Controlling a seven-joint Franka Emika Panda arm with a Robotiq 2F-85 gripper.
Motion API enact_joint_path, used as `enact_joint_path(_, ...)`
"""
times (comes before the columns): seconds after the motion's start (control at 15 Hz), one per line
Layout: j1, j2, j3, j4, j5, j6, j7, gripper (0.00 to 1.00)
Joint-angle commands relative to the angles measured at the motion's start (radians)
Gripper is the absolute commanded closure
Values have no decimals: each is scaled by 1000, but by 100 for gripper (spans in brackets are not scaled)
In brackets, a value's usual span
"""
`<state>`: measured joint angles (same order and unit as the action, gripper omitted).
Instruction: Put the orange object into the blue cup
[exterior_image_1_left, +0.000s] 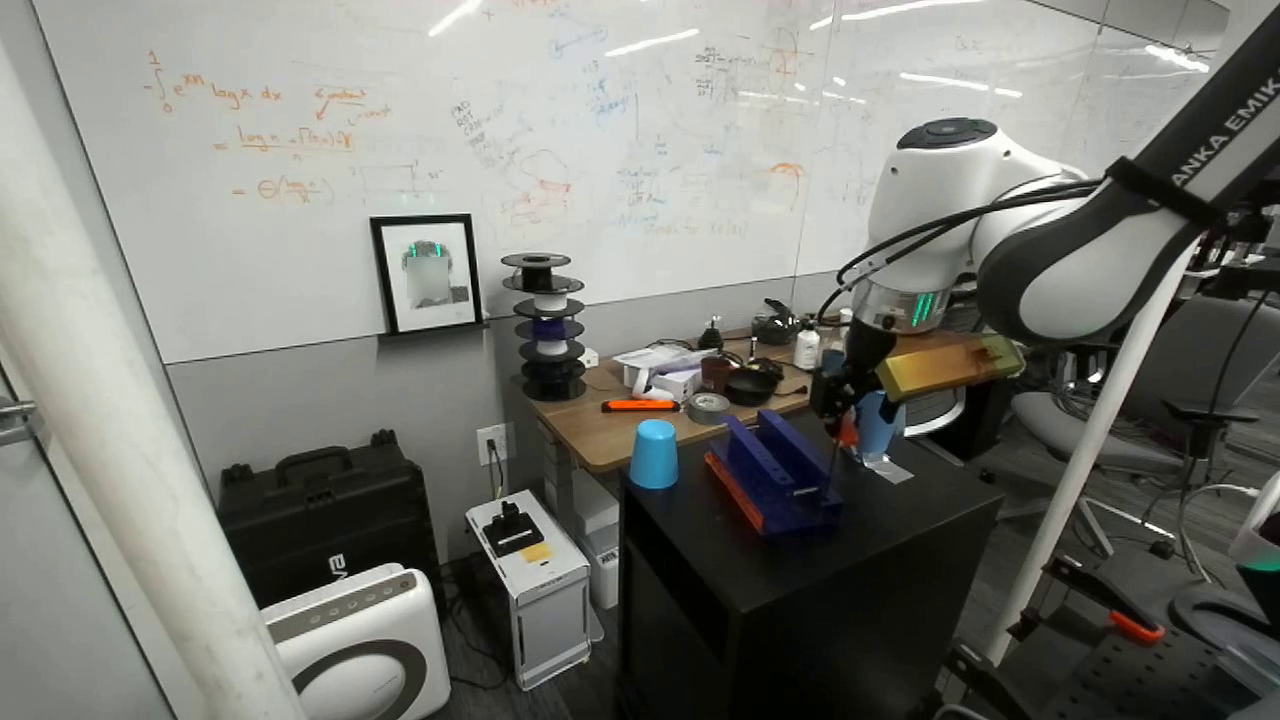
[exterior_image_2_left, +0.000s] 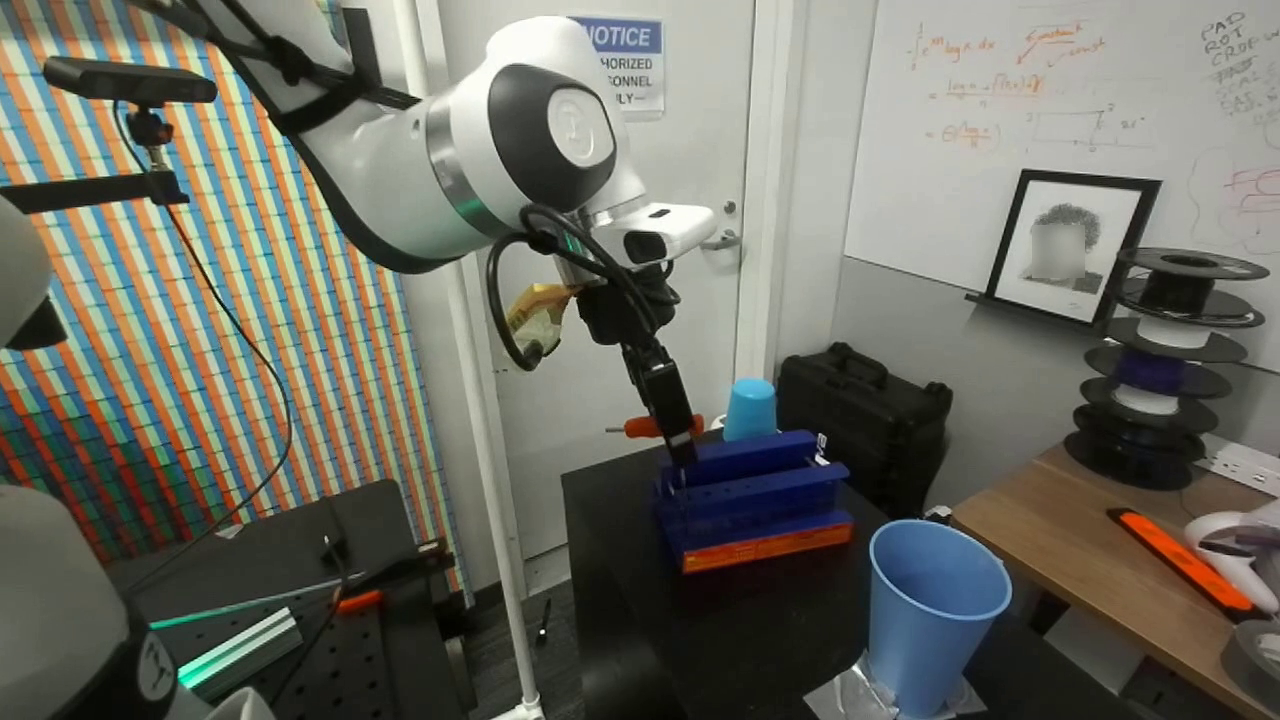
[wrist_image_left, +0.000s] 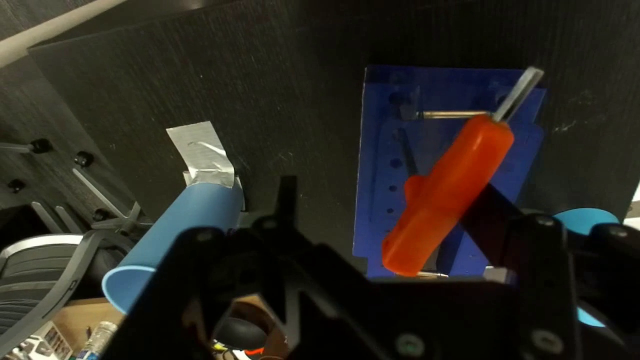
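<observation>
The orange object is an orange T-handled tool (wrist_image_left: 447, 195) with a short metal end and a long thin shaft. In both exterior views its handle (exterior_image_1_left: 848, 430) (exterior_image_2_left: 641, 428) is level with the fingertips, and the shaft points down into one end of a dark blue rack (exterior_image_1_left: 765, 465) (exterior_image_2_left: 765, 495). My gripper (wrist_image_left: 382, 192) is open around the handle. The left finger stands apart from it; the right finger is close against or behind it, contact unclear. The upright blue cup (exterior_image_2_left: 935, 610) is taped down beside the rack; it also shows in the wrist view (wrist_image_left: 200, 220).
A brighter blue cup (exterior_image_1_left: 655, 455) stands upside down on the far side of the rack, also seen in an exterior view (exterior_image_2_left: 750, 408). All stand on a black cabinet (exterior_image_1_left: 740, 560). A cluttered wooden desk (exterior_image_1_left: 590, 425) with a tape roll (exterior_image_1_left: 708, 407) adjoins it. A white pole (exterior_image_1_left: 1090, 430) rises beside.
</observation>
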<state>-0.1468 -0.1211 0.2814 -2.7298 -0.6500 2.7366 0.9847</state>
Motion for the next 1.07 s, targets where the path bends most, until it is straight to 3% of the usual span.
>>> enact_joint_path(0.0,-13,37,9,19,-82,37,79,51)
enact_joint_path(0.4,1,-8,2,26,-113,44,89,94)
enact_joint_path(0.73,70,-178,-24,-37,71,83,-75,91)
enact_joint_path(0.8,125,-219,-67,-46,139,73,-137,90)
enact_joint_path(1.0,194,-309,-113,-14,354,2,-333,90)
